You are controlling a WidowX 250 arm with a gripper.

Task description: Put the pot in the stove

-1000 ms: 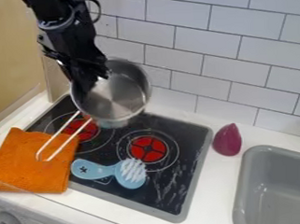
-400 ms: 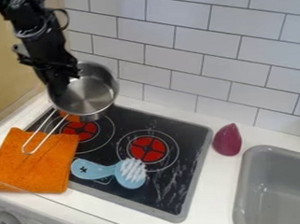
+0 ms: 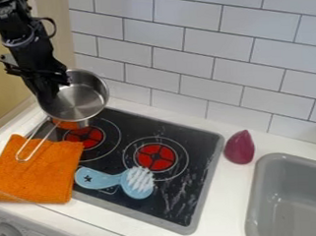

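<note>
My gripper is clamped on the near-left wall of the pot, whose bowl lies to the right of my grip in the view and hangs, seemingly tilted, over the stove's upper-left corner. Its long axis runs down and left along the 1 wire handle, its end above the orange cloth. Of the 2 burners, the left burner is nearer, just below and slightly right of the bowl; I judge I should shift that way, level the base and lower, keeping clear of the blue brush beyond.
</note>
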